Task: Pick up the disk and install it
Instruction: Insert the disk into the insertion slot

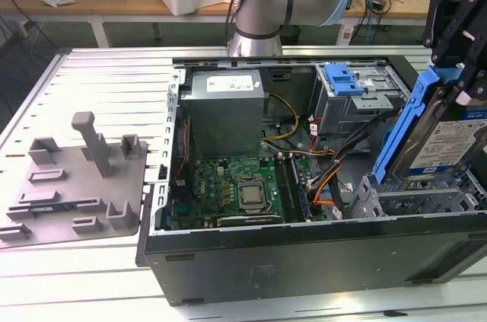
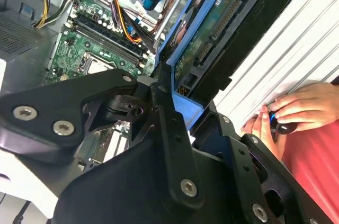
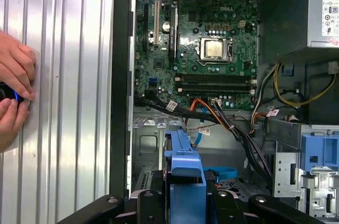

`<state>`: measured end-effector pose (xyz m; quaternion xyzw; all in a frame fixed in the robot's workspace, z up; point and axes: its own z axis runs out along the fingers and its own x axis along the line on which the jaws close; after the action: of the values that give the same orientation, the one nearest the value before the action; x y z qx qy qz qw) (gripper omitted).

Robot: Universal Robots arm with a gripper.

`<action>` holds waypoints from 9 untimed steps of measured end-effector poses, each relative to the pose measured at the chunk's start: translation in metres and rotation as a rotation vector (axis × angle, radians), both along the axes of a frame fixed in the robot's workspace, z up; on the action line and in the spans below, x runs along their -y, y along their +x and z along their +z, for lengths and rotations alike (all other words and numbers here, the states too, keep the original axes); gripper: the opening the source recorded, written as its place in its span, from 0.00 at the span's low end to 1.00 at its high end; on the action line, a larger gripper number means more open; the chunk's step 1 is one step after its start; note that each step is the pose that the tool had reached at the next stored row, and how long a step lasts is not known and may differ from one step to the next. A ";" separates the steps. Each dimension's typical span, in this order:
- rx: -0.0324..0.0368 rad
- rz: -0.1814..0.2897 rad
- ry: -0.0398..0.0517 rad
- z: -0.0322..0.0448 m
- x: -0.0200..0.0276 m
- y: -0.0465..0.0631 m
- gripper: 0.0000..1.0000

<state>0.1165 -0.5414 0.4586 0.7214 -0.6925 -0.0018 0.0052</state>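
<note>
My gripper (image 1: 457, 71) is shut on the disk (image 1: 455, 138), a silver drive with a white-and-blue label clipped in a blue carrier frame. The disk hangs tilted on edge at the exterior view's right, over the metal drive bay (image 1: 415, 199) in a corner of the open computer case (image 1: 304, 257). In the second wrist view the disk (image 2: 211, 29) shows its green circuit-board side, with the black gripper (image 2: 177, 105) clamped on the carrier's end. In the first wrist view the blue carrier (image 3: 184, 164) sticks out from the gripper (image 3: 185, 203) above the bay floor.
Inside the case lie the motherboard (image 1: 243, 189), a grey power supply (image 1: 224, 105), cable bundles (image 1: 327, 173) and a second blue caddy (image 1: 342, 78) in the rear cage. A grey fixture (image 1: 76, 177) stands on the slatted table. A person's hands (image 3: 13, 89) rest beside the case.
</note>
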 end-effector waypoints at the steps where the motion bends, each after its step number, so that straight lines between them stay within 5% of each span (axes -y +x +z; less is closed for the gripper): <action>1: 0.0000 0.000 0.0000 0.0000 0.0000 0.000 0.37; 9: 0.0000 0.000 0.0007 -0.0007 0.0002 0.001 0.37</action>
<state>0.1175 -0.5416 0.4580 0.7213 -0.6926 -0.0020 0.0050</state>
